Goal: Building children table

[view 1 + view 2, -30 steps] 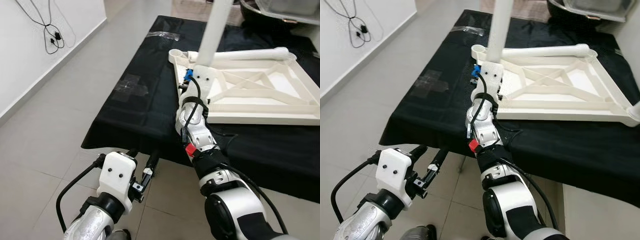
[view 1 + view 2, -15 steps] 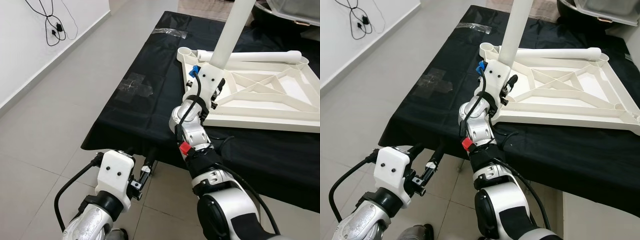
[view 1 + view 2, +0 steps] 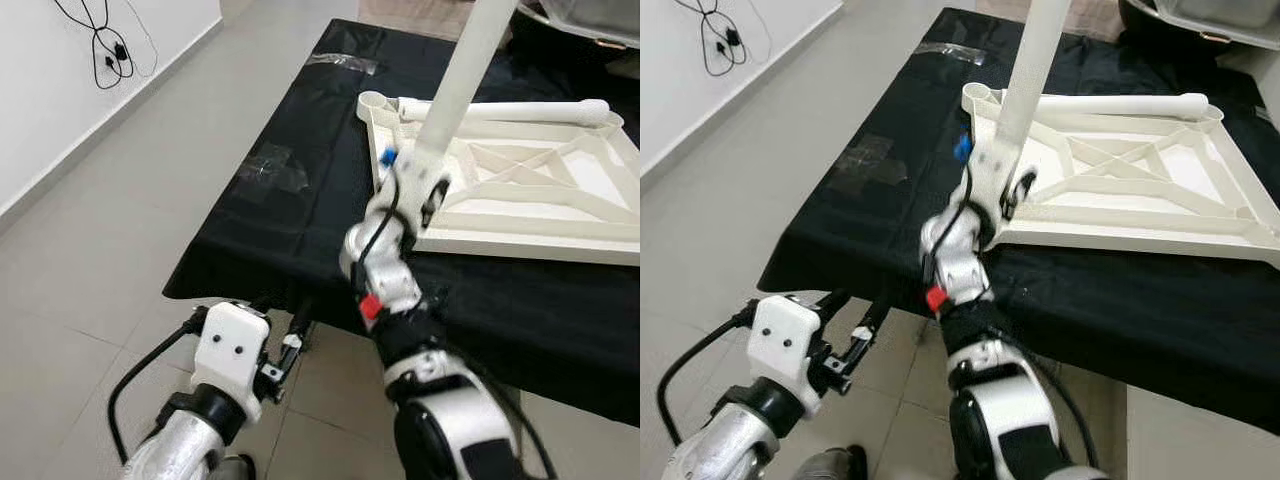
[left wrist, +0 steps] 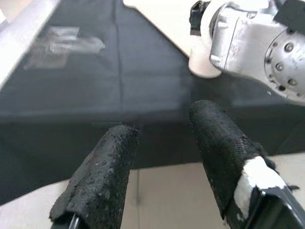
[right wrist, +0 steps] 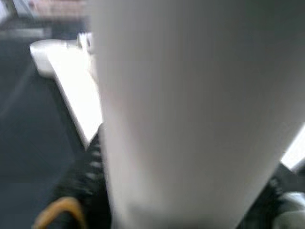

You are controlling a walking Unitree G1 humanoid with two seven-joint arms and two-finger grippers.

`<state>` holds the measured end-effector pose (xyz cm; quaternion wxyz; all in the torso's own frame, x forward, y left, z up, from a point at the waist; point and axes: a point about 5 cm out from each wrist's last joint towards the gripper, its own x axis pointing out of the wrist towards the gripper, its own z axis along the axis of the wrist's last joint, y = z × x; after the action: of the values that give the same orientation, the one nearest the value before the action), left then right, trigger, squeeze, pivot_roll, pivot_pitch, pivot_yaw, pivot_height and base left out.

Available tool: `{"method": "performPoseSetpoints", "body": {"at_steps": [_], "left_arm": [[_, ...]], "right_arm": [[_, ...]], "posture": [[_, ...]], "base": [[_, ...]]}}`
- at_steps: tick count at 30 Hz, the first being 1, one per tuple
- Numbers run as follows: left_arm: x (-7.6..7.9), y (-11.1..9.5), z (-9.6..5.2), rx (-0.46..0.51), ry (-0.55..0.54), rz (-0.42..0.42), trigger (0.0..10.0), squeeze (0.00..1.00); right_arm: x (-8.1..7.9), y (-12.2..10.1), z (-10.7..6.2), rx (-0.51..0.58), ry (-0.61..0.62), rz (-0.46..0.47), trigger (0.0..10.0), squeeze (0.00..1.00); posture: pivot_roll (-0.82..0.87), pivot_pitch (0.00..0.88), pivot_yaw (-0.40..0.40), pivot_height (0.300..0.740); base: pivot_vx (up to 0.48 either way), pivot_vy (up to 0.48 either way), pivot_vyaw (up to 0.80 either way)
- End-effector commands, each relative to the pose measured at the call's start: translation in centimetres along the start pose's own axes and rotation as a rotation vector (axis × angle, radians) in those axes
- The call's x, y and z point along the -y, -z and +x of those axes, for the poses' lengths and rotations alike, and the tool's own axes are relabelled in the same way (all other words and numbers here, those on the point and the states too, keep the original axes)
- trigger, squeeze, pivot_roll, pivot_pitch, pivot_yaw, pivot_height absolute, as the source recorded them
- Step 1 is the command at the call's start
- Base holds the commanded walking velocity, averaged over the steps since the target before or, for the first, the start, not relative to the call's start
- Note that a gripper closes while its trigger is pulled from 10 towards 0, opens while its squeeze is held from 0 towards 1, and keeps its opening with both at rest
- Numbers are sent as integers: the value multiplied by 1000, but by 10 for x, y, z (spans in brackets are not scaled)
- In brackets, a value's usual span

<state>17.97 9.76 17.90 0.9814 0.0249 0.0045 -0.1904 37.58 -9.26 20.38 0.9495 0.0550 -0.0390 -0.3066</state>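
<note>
A white children's table top (image 3: 520, 190) lies upside down on the black-covered table (image 3: 290, 200). One white leg (image 3: 500, 108) rests along its far edge, beside an open corner socket (image 3: 372, 101). My right gripper (image 3: 428, 192) is shut on a second white leg (image 3: 455, 85), holding it by its lower end over the near left part of the frame, tilted up and to the right. In the right wrist view that leg (image 5: 190, 109) is close and blurred. My left gripper (image 4: 162, 119) hangs open and holds nothing, low at the table's front edge, also seen from the head as the left gripper (image 3: 285, 330).
Clear tape patches (image 3: 270, 165) stick to the black cloth. Black cables (image 3: 100, 50) hang on the white wall at the left. Grey tiled floor (image 3: 120, 230) lies left of and in front of the table.
My right arm has swung the held leg from nearly upright to a lean toward the right, and it shows blurred. The left gripper stays in place.
</note>
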Motion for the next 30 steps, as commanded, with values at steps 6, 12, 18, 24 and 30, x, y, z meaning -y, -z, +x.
{"method": "performPoseSetpoints", "body": {"at_steps": [6, 12, 18, 24, 30], "left_arm": [[0, 6, -1, -28, -2, 3, 10000, 0], [1, 6, 0, -28, -1, 2, 10000, 0], [1, 7, 0, -27, -3, 4, 10000, 0], [1, 8, 1, -27, -2, 4, 10000, 0], [0, 9, 2, -27, -1, 7, 10000, 0]], "right_arm": [[5, 12, -2, -47, 21, -9, 10000, 0], [4, 10, -5, -21, -17, -1, 10000, 0], [1, 10, -13, 7, -125, -7, 10000, 1000], [3, 10, -18, 27, -154, 1, 10000, 1000], [4, 9, -21, 37, -203, 13, 10000, 0]], "posture": [[182, 221, -35, 740], [181, 220, -36, 740], [180, 215, -38, 740], [176, 196, -35, 740], [174, 181, -37, 740]], "base": [[0, 0, 0], [0, 0, 0], [0, 0, 0], [0, 0, 0], [0, 0, 0]]}}
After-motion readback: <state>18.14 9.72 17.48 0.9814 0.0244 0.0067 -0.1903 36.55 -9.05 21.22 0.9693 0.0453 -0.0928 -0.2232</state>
